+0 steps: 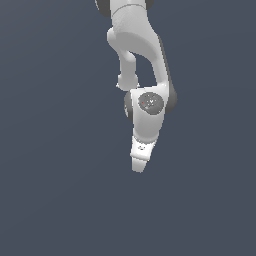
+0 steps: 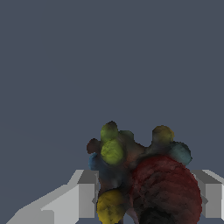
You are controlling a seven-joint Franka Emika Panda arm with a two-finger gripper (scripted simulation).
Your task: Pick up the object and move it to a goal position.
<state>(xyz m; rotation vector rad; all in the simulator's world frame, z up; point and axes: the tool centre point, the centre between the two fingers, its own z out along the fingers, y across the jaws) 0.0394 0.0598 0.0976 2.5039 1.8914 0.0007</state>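
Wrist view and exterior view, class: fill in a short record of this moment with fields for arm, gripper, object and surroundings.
arm: white Panda arm, reaching down
gripper: gripper, fingers flanking the lump on both sides
object: dark lump with yellow, red and blue bumps, between the fingers
object in exterior view: not visible, hidden by the gripper
surroundings: plain grey-blue background

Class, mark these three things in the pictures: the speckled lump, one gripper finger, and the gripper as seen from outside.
speckled lump [image 2: 151,183], wrist view, on its large red bulge.
gripper finger [image 2: 83,199], wrist view, on the grey finger's flat face.
gripper [image 1: 139,166], exterior view, at its lower tip.
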